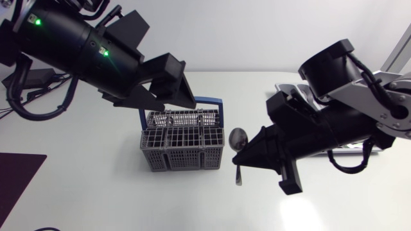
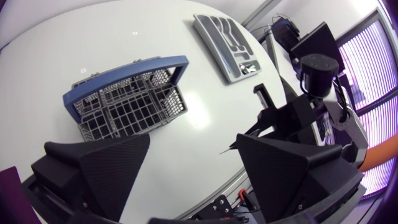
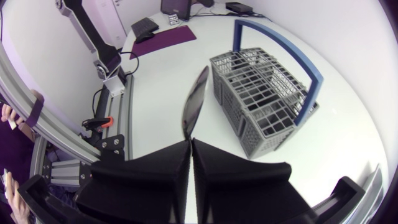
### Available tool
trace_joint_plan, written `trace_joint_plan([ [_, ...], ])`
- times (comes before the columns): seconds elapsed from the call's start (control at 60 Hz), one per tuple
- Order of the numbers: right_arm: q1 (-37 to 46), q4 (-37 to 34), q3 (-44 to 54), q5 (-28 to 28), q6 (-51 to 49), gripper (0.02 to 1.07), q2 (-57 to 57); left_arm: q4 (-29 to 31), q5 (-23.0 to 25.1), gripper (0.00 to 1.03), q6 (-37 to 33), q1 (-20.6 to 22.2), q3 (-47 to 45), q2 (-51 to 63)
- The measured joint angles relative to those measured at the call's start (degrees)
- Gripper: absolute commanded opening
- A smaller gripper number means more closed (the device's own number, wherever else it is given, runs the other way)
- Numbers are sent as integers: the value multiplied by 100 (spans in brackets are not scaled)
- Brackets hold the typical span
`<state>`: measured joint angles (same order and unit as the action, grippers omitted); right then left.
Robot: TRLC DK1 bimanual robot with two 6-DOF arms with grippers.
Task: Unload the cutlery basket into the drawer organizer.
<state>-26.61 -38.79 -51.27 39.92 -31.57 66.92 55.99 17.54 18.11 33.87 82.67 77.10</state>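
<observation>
Right gripper jaws closed on a spoon, gripped on the handle. The spoon is out of the basket and held just beside its right side. Long axis runs roughly upright, with the bowl above the jaws and the handle end down toward the table. Cutlery basket: no pieces made out in the compartments; probably near empty. Left gripper above the basket, jaws wide, holding nothing. Drawer organizer well apart at the far side; contents unclear. Remaining: carry the spoon over and place it
</observation>
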Motion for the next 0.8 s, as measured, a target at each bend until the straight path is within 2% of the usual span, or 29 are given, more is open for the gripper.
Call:
trace_joint_plan([
  [0.15, 614, -42, 0, -426, -162, 7, -94, 103, -485, 99, 101, -339, 0, 72],
  [0.417, 2135, -256, -9, -726, -933, 7, -101, 166, -1320, 99, 94, -647, -15, 55],
  [0.617, 3110, -345, -122, -879, -1757, 7, -83, 417, -1659, 99, -83, -667, -227, 31],
  [0.8, 3786, -293, -160, -1126, -2549, 7, 140, 426, -2015, 99, -358, -428, -627, -59],
])
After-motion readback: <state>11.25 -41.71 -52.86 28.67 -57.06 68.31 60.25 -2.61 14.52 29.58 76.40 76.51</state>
